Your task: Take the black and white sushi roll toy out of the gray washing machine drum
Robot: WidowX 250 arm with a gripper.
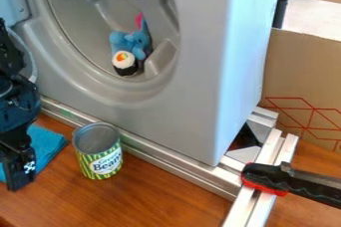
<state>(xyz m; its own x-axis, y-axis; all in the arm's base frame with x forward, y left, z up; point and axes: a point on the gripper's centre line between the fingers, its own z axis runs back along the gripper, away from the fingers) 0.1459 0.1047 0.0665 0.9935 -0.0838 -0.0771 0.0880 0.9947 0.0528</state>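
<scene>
At the left edge, the black gripper [19, 164] hangs low over a folded blue cloth [48, 144], covering part of it. To its right, an open-topped can with a green and yellow striped label [100, 157] stands upright on the wooden table, apart from the gripper. A blue plush toy [135, 40] with a pink part sits inside the round opening of a grey machine [200, 71]. In front of the plush, a toy sushi roll [124, 63] with a white top and black wrap rests in the same opening.
A metal rail [153, 157] runs along the machine's base, behind the can. At the lower right, a black and red clamp [266, 177] sits on the metal frame. A cardboard panel [303, 76] stands right of the machine.
</scene>
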